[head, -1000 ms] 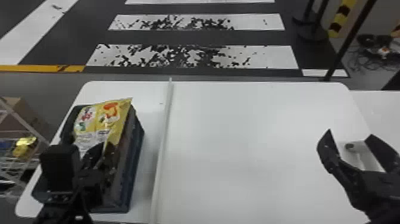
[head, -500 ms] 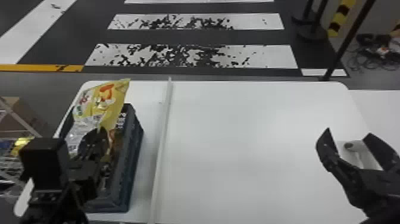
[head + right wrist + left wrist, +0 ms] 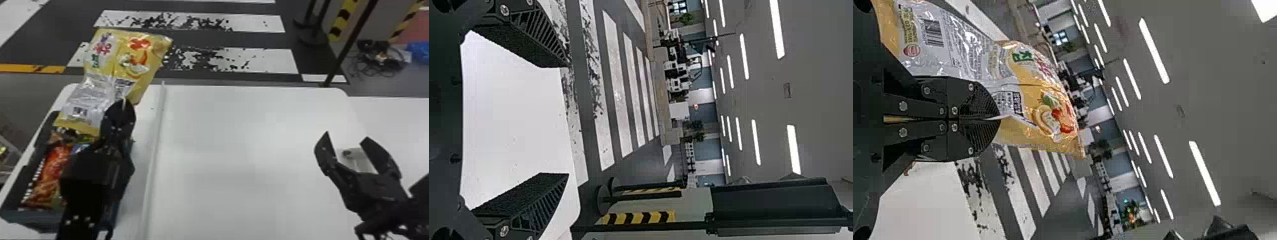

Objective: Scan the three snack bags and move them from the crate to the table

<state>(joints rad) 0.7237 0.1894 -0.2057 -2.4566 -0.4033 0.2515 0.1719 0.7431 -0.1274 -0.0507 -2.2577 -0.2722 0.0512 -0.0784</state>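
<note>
Yellow and silver film, glossy and crinkled, makes up the one snack bag (image 3: 127, 60) you have raised over the far part of the crate. It is a puffed, roughly rectangular pouch with red and green printing, and the left wrist view shows you one barcode on its silver part. Your left tool (image 3: 124, 103) has it pinched by the film; up close, the left tool's (image 3: 998, 119) two flat fingers are pressed together, their rounded tips finely ribbed.

Below, the crate (image 3: 30, 218) is dark, rigid and box-shaped. Inside you can see one shiny red bag (image 3: 57, 162) with a row of pale marks along its edge; you cannot tell how many more lie around it. The crate sits on the smooth white tabletop (image 3: 242, 143), beside one long, straight white strip (image 3: 154, 143).

Your right tool (image 3: 346, 135) is above the other side, its two fingers spread with nothing pinched, their pads (image 3: 524, 47) grainy and their sides ribbed. Between them in the head view you see one pale, smooth object (image 3: 359, 159) with a dark end.
</note>
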